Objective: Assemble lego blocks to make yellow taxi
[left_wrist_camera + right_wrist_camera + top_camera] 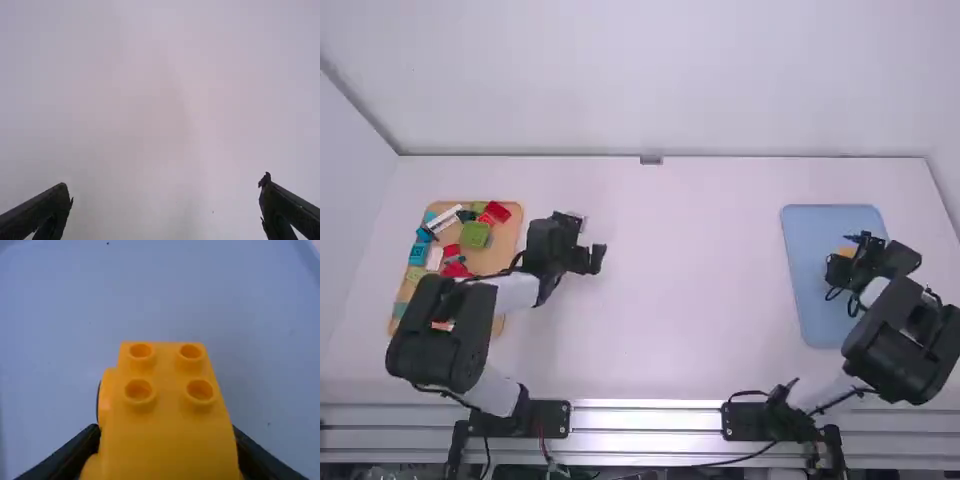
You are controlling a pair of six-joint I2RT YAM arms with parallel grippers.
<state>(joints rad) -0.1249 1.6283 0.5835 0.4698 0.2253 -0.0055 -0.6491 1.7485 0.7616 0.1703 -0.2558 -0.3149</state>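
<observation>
Left gripper (592,238): spread open
Right gripper (845,254): is gripping one yellow, four-stud plastic piece (167,420)
Blue rectangular tray (828,325): one, under right gripper

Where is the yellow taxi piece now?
The yellow taxi piece is between the fingers of the right claw, over the blue tray, at the table's right side in the high view.

Small grey fitting (651,160) beside white wall (650,80).
</observation>
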